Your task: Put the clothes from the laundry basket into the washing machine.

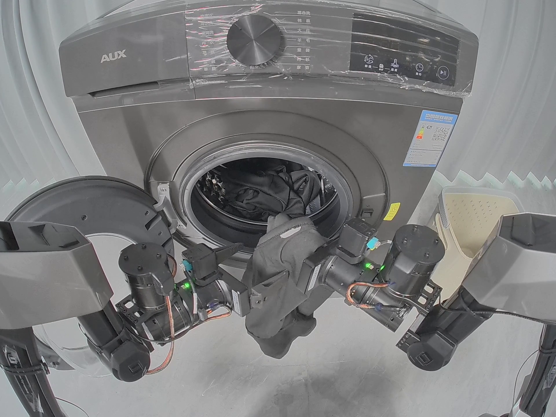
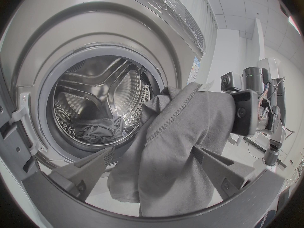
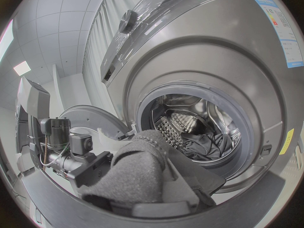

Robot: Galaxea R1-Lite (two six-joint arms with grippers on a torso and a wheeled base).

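Note:
The grey washing machine [image 1: 116, 128] stands with its drum open, and dark clothes [image 1: 266, 189] [image 2: 98, 130] [image 3: 205, 144] lie inside. A grey garment [image 1: 281, 250] [image 2: 177, 136] [image 3: 139, 168] hangs just in front of the drum's lower rim, its top edge leaning into the opening. My right gripper [image 1: 304, 267] [image 3: 183, 187] [image 2: 243, 117] is shut on its upper right part. My left gripper [image 1: 255, 296] [image 2: 155, 162] is open on the garment's left side, with cloth draped between its spread fingers [image 2: 91, 162].
The round door [image 1: 87, 209] is swung open to the left, behind my left arm. A cream laundry basket [image 1: 475, 221] stands on the floor to the right of the machine. Bare grey floor [image 1: 278, 383] lies below the garment.

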